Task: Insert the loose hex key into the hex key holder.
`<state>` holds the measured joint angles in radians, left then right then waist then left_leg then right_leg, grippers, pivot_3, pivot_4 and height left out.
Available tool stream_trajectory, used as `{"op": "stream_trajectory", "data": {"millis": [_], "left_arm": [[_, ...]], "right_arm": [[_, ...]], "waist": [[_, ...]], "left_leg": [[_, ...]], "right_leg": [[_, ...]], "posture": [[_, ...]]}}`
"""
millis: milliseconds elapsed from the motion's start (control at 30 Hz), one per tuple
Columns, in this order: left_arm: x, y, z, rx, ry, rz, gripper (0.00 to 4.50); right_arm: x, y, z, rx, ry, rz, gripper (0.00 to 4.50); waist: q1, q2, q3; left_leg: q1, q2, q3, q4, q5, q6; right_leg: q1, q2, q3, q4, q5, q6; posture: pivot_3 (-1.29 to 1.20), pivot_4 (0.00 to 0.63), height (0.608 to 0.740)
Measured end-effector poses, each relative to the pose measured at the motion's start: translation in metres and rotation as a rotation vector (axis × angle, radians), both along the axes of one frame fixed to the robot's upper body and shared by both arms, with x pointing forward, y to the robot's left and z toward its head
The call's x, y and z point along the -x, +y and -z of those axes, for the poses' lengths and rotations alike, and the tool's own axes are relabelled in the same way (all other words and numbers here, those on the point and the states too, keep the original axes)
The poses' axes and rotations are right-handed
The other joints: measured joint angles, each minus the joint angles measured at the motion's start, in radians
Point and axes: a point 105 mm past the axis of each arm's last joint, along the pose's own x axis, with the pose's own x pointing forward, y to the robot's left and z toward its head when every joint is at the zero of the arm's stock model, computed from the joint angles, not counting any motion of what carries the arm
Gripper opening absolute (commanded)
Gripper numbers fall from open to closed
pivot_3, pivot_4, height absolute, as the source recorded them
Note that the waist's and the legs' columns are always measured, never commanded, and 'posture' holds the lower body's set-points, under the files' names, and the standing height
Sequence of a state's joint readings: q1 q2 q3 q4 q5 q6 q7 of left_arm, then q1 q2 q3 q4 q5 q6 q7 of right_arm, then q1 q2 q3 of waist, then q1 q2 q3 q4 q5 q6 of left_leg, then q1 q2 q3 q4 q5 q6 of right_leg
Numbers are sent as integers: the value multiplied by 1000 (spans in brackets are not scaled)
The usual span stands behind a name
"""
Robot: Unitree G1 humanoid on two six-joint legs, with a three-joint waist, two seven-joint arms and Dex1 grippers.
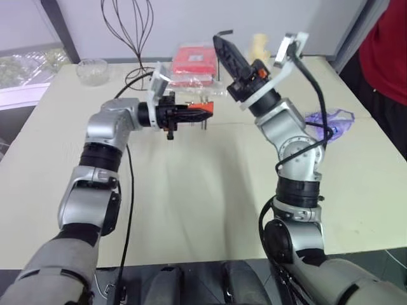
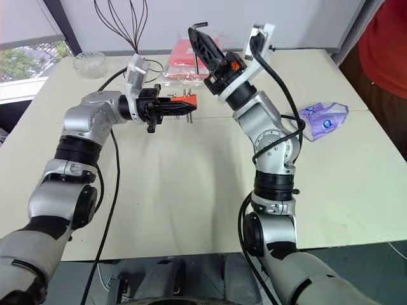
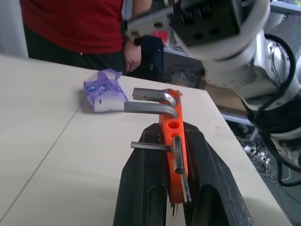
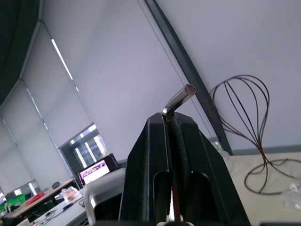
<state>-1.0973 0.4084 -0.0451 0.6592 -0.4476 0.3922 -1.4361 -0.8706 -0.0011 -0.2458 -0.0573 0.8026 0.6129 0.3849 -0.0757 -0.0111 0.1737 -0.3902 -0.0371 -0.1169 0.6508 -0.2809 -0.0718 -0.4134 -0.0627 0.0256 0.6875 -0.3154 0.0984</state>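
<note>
My left gripper (image 1: 205,112) reaches level toward the right, above the table, shut on the orange hex key holder (image 1: 200,107). In the left wrist view the holder (image 3: 174,155) sits clamped between the black fingers (image 3: 141,179), with several grey keys sticking out sideways and two empty holes showing. My right gripper (image 1: 221,46) is raised higher, just right of the holder, pointing up and away. It is shut on the loose hex key (image 4: 180,97), whose short bent end (image 1: 224,32) pokes out above the fingertips. The two grippers are apart.
A red packet (image 1: 194,60) in clear plastic lies on the cream table (image 1: 191,190) behind the grippers. Glass bowl (image 1: 92,70) and wire frame (image 1: 130,25) stand far left, a purple bag (image 1: 331,119) lies at the right. A person in red (image 1: 388,44) stands at the right edge.
</note>
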Motion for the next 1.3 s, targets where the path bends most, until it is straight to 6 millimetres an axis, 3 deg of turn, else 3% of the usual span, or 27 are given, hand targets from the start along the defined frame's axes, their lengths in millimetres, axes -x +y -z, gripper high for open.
{"op": "stream_trajectory", "data": {"millis": [1300], "left_arm": [[1,-3,-16,65,-51,-8,0]], "right_arm": [[-2,3,14,3,40,2,54]], "waist": [[3,0,0]], "left_leg": [[-1,0,0,0,0,0]], "right_leg": [[0,0,0,0,0,0]], "posture": [[0,150,740]]}}
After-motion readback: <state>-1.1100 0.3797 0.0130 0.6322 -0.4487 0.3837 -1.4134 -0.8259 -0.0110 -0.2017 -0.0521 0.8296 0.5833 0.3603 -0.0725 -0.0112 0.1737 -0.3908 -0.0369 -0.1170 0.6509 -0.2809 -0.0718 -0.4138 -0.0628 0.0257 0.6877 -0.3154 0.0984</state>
